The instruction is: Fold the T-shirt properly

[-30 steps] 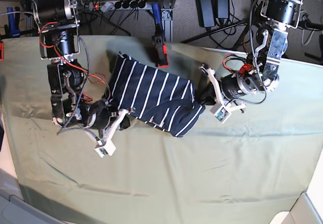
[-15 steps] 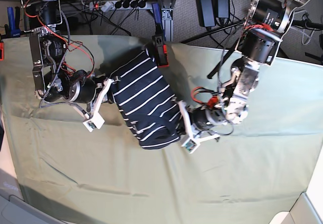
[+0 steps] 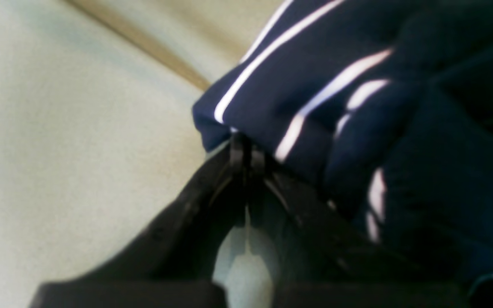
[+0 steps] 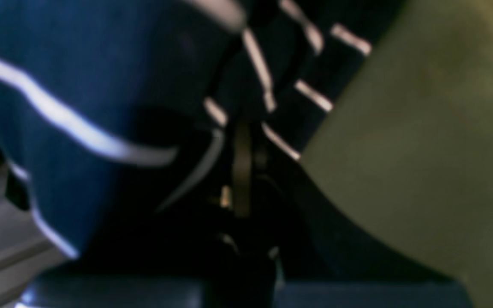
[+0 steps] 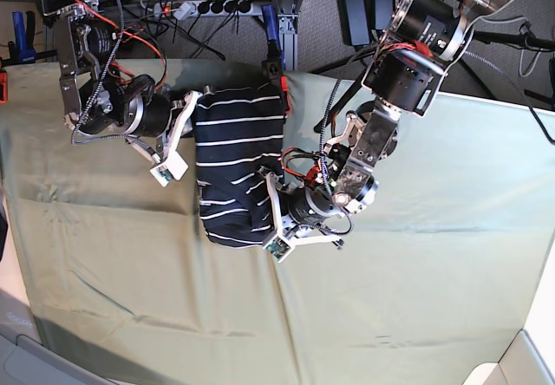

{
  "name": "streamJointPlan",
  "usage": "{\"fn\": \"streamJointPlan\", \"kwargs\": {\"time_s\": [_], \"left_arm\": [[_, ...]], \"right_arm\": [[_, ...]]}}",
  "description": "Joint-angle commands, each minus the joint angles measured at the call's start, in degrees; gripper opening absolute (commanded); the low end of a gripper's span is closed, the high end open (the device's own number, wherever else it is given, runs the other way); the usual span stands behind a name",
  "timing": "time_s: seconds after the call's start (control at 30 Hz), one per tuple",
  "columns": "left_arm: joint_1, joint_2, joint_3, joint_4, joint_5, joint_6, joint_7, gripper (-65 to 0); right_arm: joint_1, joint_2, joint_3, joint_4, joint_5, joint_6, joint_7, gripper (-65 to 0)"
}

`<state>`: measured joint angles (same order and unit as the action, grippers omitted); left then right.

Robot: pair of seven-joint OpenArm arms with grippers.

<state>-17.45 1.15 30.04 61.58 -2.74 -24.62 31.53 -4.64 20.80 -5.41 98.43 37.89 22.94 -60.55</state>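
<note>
Toward the far middle of the pale green cloth-covered table, the dark navy soft-fabric T-shirt with thin white stripes is lying bunched into a rough upright block between the two arms. Each arm is pinching one side, probably so the cloth can be carried or stretched as one piece for a fold. The left tool is clamping together on a striped edge of the shirt, just above the green cloth. The right tool is likewise pressing closed on dark striped fabric at the opposite side, though blur is hiding the exact fold.
</note>
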Motion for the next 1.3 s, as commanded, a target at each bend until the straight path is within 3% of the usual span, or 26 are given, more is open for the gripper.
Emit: {"fn": "streamJointPlan", "kwargs": {"time_s": [0.0,0.27,0.5,0.67,0.83,1.13,1.27], "left_arm": [[0.35,2.62,1.25,-0.63,-2.08,-2.6,2.14,-65.0],[-0.31,4.24,1.22,-0.63,-2.03,-2.6,1.95,-65.0],[-4.39,2.64,1.22,-0.52,-1.16,-2.56,6.32,-65.0],[-6.71,-0.83,1.22,-0.52,-1.29,-2.38,6.43,-65.0],[-7.45,-6.05,0.61,1.42,-1.33,0.37,6.45,-65.0],[-6.01,-17.07,0.17,19.3,-10.88,1.49,12.85,-65.0],[-2.58,-21.4,-2.01,27.8,-13.73,1.49,16.5,-65.0]], "right_arm": [[0.0,0.28,0.11,1.22,1.57,4.35,0.04,-65.0],[-0.13,0.13,0.11,1.22,1.6,4.35,-0.11,-65.0],[0.02,0.13,1.77,1.22,1.64,4.33,0.33,-65.0],[0.33,0.15,3.37,1.22,1.86,4.33,0.35,-65.0],[1.22,0.15,6.71,1.25,1.79,4.33,1.2,-65.0],[7.63,0.15,13.73,1.33,3.41,4.35,1.57,-65.0],[9.73,0.11,13.68,2.08,7.56,5.51,1.53,-65.0]]}}
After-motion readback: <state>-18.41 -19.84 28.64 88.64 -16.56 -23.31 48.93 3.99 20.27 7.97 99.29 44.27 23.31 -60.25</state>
